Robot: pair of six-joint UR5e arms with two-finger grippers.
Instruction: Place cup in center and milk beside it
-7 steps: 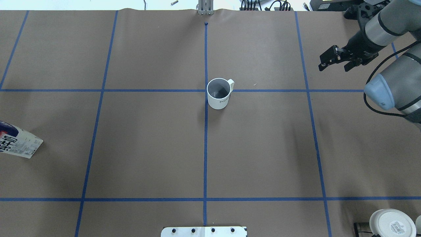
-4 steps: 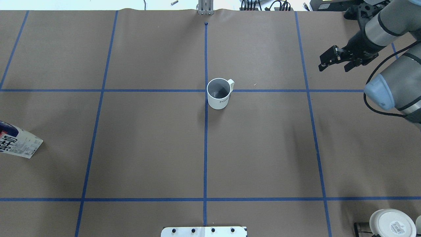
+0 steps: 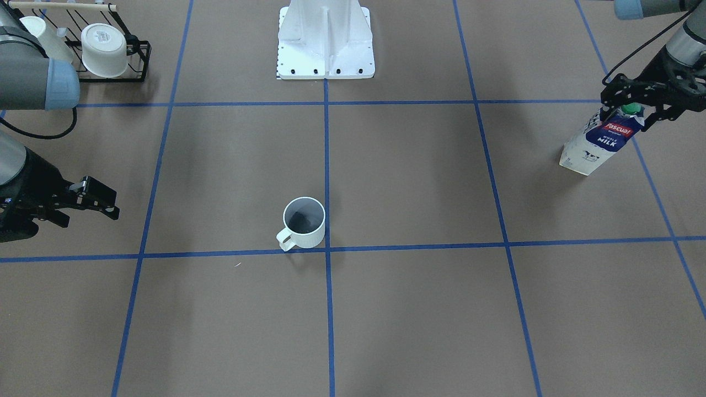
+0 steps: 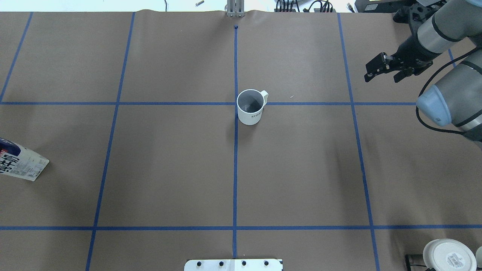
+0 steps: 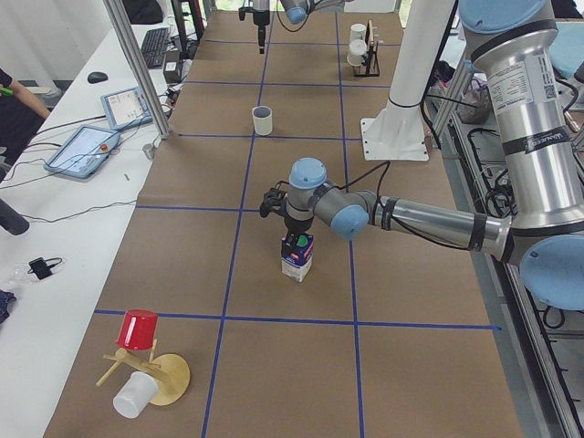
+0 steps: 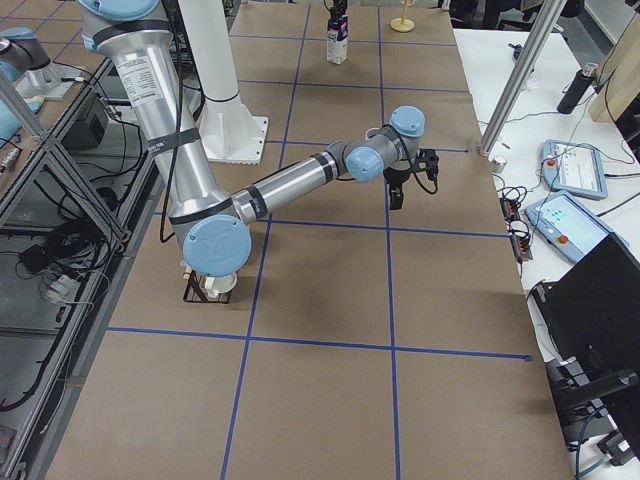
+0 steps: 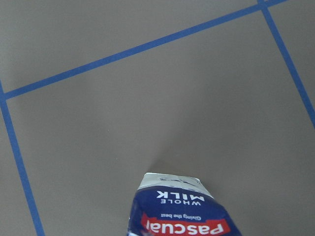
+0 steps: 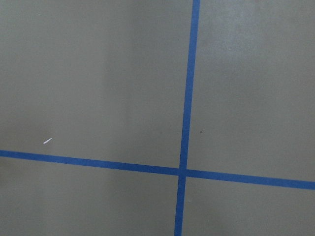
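The cup (image 4: 249, 107), a small white mug with a loop handle and dark grey inside, stands upright by the center (image 4: 235, 103), the blue tape crossing; it also shows in the front view (image 3: 304, 223). The milk (image 3: 601, 140), a white and dark blue Pascual carton with a green cap, stands far out on my left side (image 4: 20, 163) (image 5: 297, 257) (image 7: 183, 209). My left gripper (image 3: 630, 105) (image 3: 88, 215) sits astride the carton's top, jaws apart. My right gripper (image 4: 380, 77) is open and empty, far right of the cup.
A black rack with white cups (image 3: 105, 49) stands at my right near corner (image 4: 448, 256). The white robot base plate (image 3: 325, 60) is at the near middle edge. A red cup on a wooden stand (image 5: 137, 330) sits beyond the milk.
My right gripper has not moved. The cup and the milk have not moved.
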